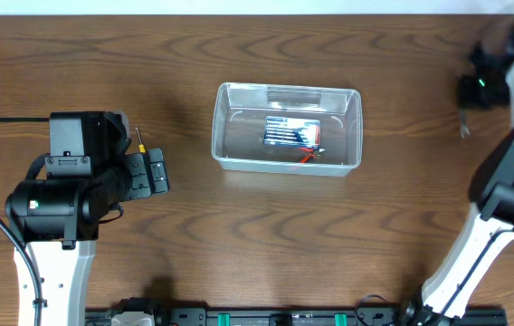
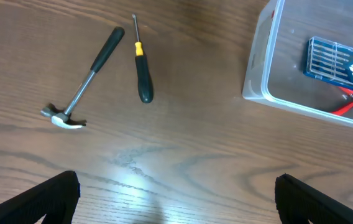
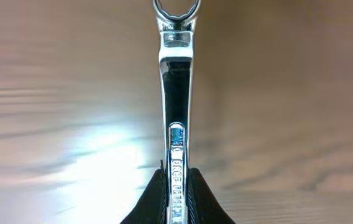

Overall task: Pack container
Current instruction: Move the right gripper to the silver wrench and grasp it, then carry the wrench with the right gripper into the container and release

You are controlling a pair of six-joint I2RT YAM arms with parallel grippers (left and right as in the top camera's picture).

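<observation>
**CONTAINER STANDING MID-SURFACE; WRENCH BEING GRIPPED BY RIGHT PINCER**

The container is being observed upright at the middle of the wooden surface, between the two arms. Inside it, a blue packet of small drivers is lying flat. A red-handled tool is resting just beside the packet, towards the wall nearest the arm bases; its type cannot be told.

To the container's left, well apart from it, a screwdriver with a black handle and yellow collar and a hammer are lying near each other on the surface, not touching. The left pincer is being held above the surface near these two tools, released, with its fingers spread wide.

Near the far right corner of the surface, well apart from the container, a chrome wrench is being grasped by the right pincer. The jaws are clenched on its shank and the ring end is pointing towards the wrist camera's side. The wrench is being held clear of the surface.
</observation>
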